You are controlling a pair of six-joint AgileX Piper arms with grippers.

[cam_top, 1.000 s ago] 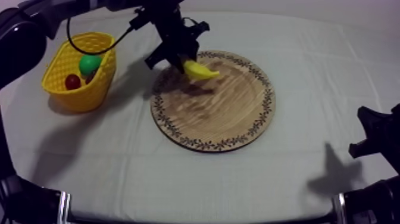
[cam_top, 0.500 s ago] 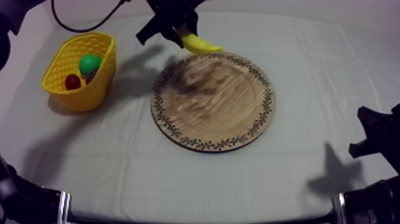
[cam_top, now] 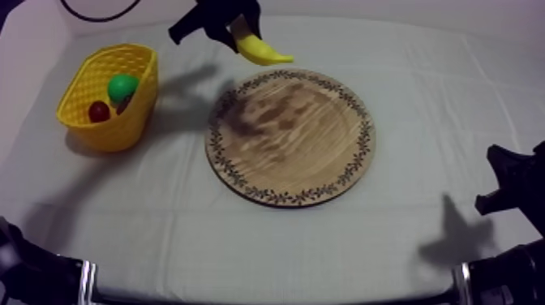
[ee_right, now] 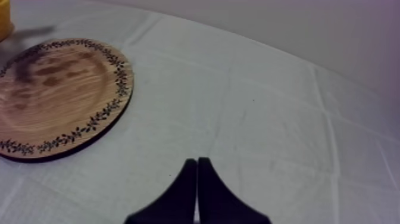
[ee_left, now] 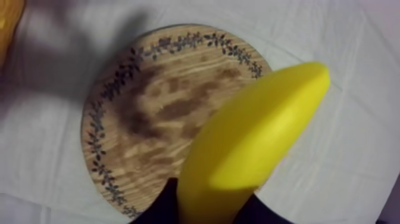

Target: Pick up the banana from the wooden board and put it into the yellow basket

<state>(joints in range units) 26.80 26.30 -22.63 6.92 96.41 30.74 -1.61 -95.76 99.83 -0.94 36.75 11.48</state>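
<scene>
Right wrist view is giving the nearest thing first: the right gripper [ee_right: 196, 162] is sitting low at the near right, its two black fingers lying together as a narrow wedge, clenched on nothing. It is probably parked there to leave the other arm room. Farther in, the wooden board [cam_top: 300, 154] is lying flat on the cloth [cam_top: 203, 235] at mid-table, its top bare. Left of it and a little farther, the yellow basket [cam_top: 113, 134] is standing apart from the board, carrying a green fruit [cam_top: 122, 86] and a small red fruit [cam_top: 99, 111], with room showing beside them.

Farthest off, the left gripper [cam_top: 231, 20] is hanging above the table's far side, just past the board's far rim. It is grasping the banana [cam_top: 258, 50] by one end, with dark fingers showing at either side of the fruit, parted only by the banana's own thickness. The free end is pointing right and sloping down. The banana is riding in the air, clear of the board and not yet over the basket. I judge it is being held this high so it can clear the basket's rim on the way left.
</scene>
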